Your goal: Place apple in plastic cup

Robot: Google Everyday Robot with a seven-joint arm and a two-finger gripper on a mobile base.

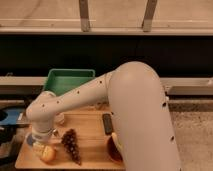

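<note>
– Gripper [42, 144] whereabouts?
– Low at the left end of the wooden board [92, 147], under the white arm [80, 97], jaws spread wide, just above the apple [48, 154]
– And the apple?
– Lying on the board beside the grape bunch [70, 145]; the light-blue plastic cup [30, 141] peeks out just behind it

Background, top to bottom: a pale band [115, 12] runs the full width of the view. Two grey uprights cross it, the left post [84, 15] and the right post [148, 14]; the right one leans slightly. Under the band sits a light ledge [60, 31], then a wide dark panel [60, 52] with no readable detail. A grey rail [187, 85] runs along the foot of the panel. The floor [192, 135] at right is speckled grey. A light-brown wooden surface [92, 140] sits lower left. Light is dim and warm.
</note>
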